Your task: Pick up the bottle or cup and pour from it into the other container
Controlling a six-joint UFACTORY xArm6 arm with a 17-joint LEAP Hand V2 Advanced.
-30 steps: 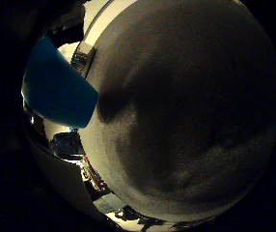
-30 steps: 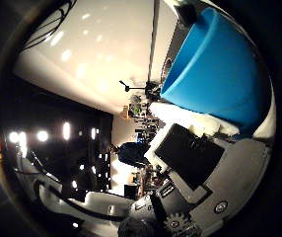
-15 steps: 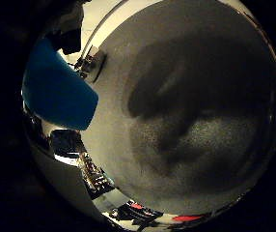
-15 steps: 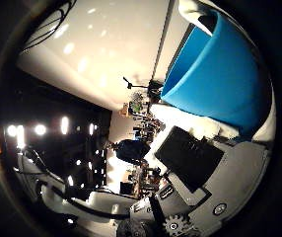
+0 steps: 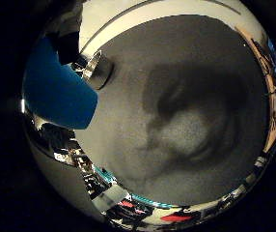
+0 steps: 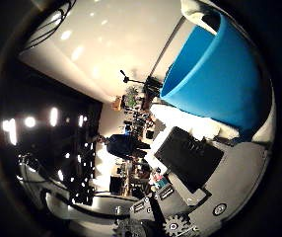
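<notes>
A blue cup sits close against the palm of the hand, whose fingers appear curled around it, though the grip is partly hidden. Beneath lies a grey desk, with a small metal container near its edge.

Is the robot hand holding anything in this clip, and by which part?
Yes: the blue cup, gripped around its side wall by the robot hand.
</notes>
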